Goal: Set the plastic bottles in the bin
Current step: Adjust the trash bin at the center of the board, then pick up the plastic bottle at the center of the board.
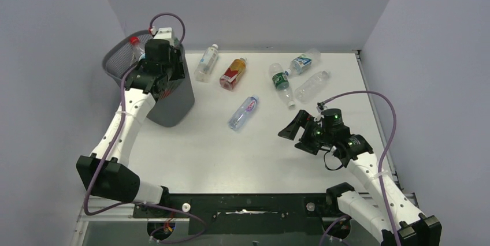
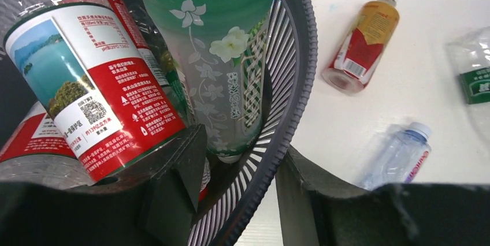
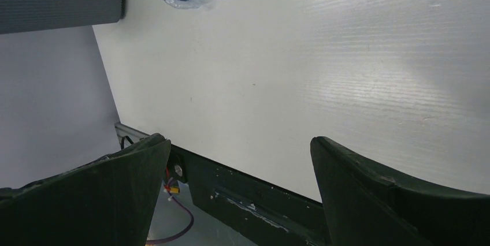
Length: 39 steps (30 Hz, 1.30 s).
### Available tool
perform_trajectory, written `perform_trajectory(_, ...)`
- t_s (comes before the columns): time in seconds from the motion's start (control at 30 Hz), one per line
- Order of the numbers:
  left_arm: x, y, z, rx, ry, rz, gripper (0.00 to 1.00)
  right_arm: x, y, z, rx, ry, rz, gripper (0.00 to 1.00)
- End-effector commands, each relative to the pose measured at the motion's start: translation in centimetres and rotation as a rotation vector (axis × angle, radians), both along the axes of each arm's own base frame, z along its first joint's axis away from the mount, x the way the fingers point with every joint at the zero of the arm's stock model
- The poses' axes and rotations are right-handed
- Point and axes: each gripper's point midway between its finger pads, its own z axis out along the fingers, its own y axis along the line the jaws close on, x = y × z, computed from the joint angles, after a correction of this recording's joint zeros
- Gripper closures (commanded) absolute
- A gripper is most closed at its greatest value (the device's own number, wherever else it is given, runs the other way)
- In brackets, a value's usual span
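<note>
**A:** Which step is in hand?

**B:** Delivery at the dark grey mesh wastebasket [image 1: 173, 104], which stands far left on the white worktop [image 1: 219, 153]. The left end effector [image 2: 242, 145] sits astride its solid rim with narrow jaws, one finger inside and one outside. No bottle is between them. I cannot tell whether they pinch the rim.

**A:** What is in already?

**B:** Several, packed close together. There is a clear bottle with a red-and-white label [image 2: 92, 96] and, just beside it, a green floral-labelled bottle [image 2: 214, 44]. Six more lie on their sides across the far half of the worktop, so I judge the task well on but not finished.

**A:** And the right arm?

**B:** The right end effector [image 3: 240, 142] is spread wide and empty. It hovers over the near right of the worktop and faces left.

**A:** Its likely target?

**B:** I would guess the clear bottle with a pale blue cap [image 1: 243, 112], mid-worktop and well apart from the wastebasket. Its long axis runs from near left to far right. The cap points far right and the base points near left.

**A:** What does the next move call for?

**B:** In my judgement, the left arm should lift clear of the rim. The right arm should then reach left and turn so that its jaws cross that axis. It should close on the middle of the body, because thin round plastic may roll or buckle.
</note>
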Motion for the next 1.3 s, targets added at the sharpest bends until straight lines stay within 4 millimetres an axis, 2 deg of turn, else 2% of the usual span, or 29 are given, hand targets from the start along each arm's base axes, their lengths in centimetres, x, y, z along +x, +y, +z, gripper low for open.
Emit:
perform_trajectory(0.0,-2.0,-5.2,-0.3,-0.202,0.023,-0.053,0.84,1.7,0.2,2.1,-0.026,-0.084,0.02,0.02)
perform_trajectory(0.07,-2.5,-6.0,-0.5,-0.21,0.03,-0.066,0.66,2.6,-0.2,2.4,-0.071,-0.095,0.019,0.02)
perform_trajectory(0.13,-3.1,-6.6,-0.6,-0.215,0.032,-0.075,0.27,3.7,-0.5,2.6,-0.115,-0.107,0.02,0.02)
perform_trajectory(0.17,-3.4,-6.7,-0.4,-0.217,0.029,-0.079,0.21,4.4,-0.7,2.8,-0.141,-0.115,0.019,0.02)
perform_trajectory(0.3,-4.2,-6.4,0.9,-0.217,0.012,-0.081,0.18,7.8,-2.1,2.4,-0.267,-0.127,0.004,0.01)
perform_trajectory(0.4,-4.6,-6.2,2.4,-0.214,-0.012,-0.086,0.17,10.6,-3.5,1.9,-0.356,-0.14,-0.013,0.05)
perform_trajectory(0.5,-4.8,-6.1,2.7,-0.201,-0.007,-0.092,0.17,12.8,-4.9,0.6,-0.433,-0.121,-0.021,0.09)
perform_trajectory(0.77,-4.5,-5.8,4.0,-0.175,-0.027,-0.101,0.16,16.9,-7.6,-1.6,-0.579,-0.109,-0.038,0.12)
perform_trajectory(0.87,-4.2,-5.5,4.8,-0.164,-0.04,-0.098,0.16,18.2,-7.8,-2.0,-0.588,-0.127,-0.014,0.13)
perform_trajectory(1.13,-4.4,-5.0,7.2,-0.161,-0.068,-0.117,0.15,20.9,-6.7,-2.9,-0.579,-0.165,0.082,0.2)
perform_trajectory(1.27,-5.0,-5.4,7.8,-0.174,-0.06,-0.15,0.15,21.7,-5.9,-4.3,-0.562,-0.146,0.12,0.24)
